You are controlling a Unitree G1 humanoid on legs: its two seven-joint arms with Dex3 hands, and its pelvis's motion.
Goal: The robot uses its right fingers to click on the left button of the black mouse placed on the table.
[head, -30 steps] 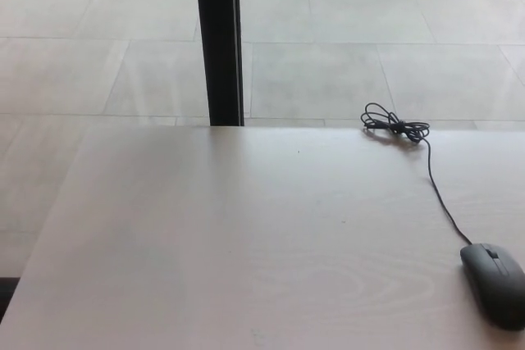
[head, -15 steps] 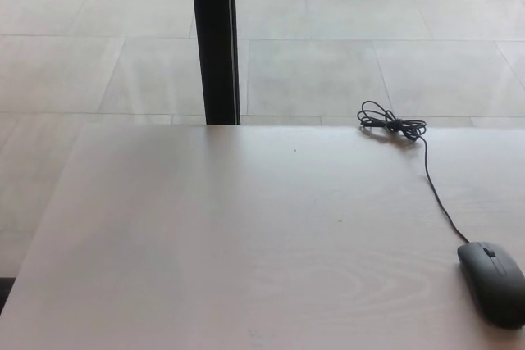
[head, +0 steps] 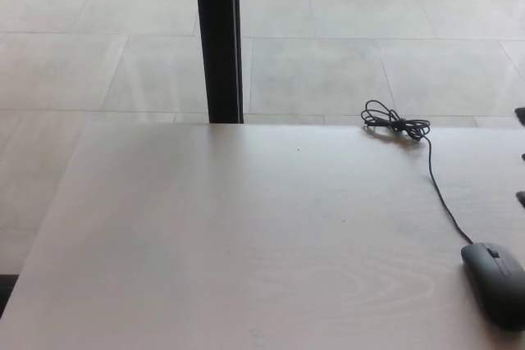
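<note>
One black mouse (head: 495,283) sits at the near right corner of a pale wooden table (head: 246,243), its nose pointing toward the far edge and its scroll wheel facing up. Its thin black cable (head: 439,194) runs away across the table top to a loose coil (head: 395,125) near the far edge. Beyond the table, a dark upright post (head: 220,38) rises from a floor of large grey tiles (head: 328,55). At the right border, a few small dark tips of the right robot hand (head: 521,153) edge into the frame, well apart from the mouse; whether it is released or clenched cannot be told. The left robot hand is out of frame.
</note>
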